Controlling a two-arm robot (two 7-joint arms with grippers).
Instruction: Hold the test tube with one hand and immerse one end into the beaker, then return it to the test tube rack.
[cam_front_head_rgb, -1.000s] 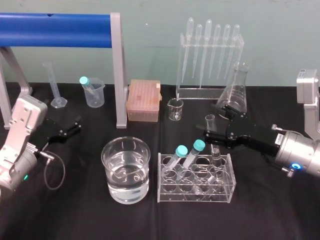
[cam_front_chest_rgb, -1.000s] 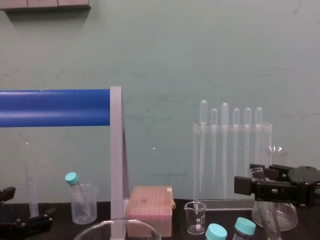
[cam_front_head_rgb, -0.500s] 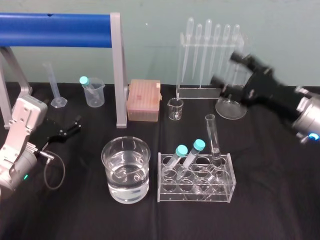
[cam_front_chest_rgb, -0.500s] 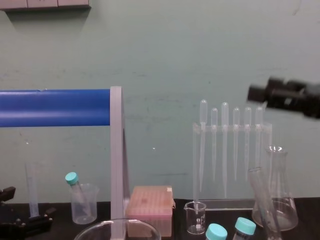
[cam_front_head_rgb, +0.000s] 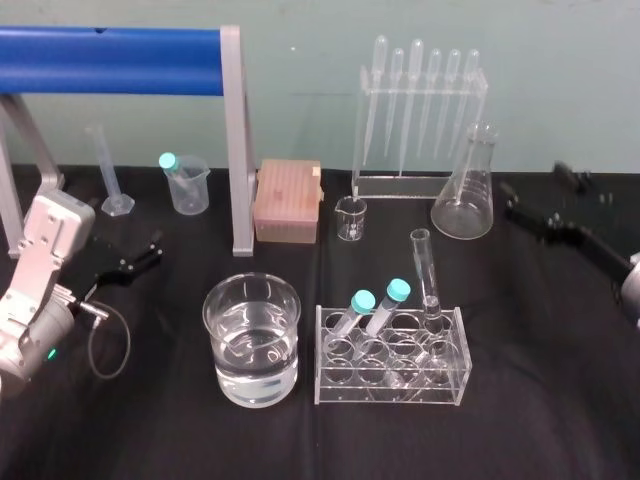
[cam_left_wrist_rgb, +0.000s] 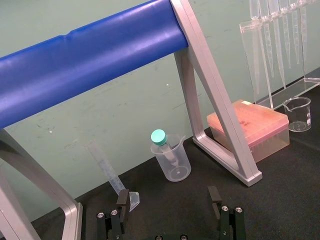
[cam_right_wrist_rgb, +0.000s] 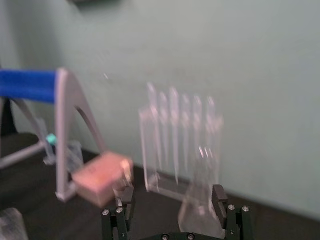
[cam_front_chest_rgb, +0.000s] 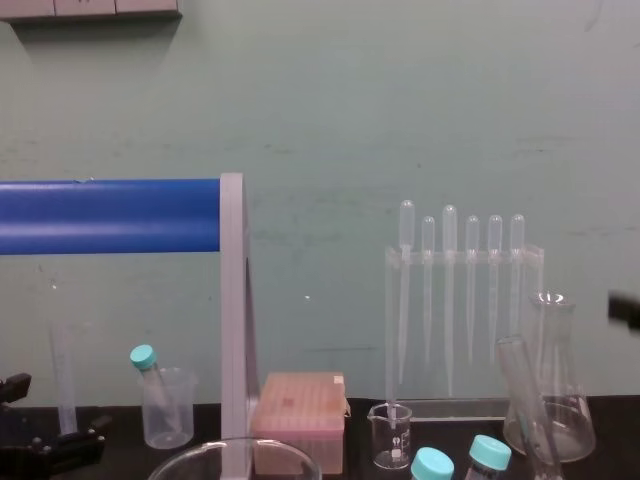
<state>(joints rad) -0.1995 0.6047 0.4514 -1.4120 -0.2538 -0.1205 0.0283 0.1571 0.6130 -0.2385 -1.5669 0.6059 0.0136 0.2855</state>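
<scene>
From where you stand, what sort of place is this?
Most likely a chemistry lab bench: bulb pipettes in a stand, a conical flask, and a test tube rack beside a water-filled beaker.

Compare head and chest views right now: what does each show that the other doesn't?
Head view extra: the rack holding the test tube, and the water in the beaker. Chest view extra: the high wall with a grey ledge. Both: tube, beaker rim, pipettes, flask, pink box, blue bar; left hand parked at left, right hand open at right, off the tube.
</scene>
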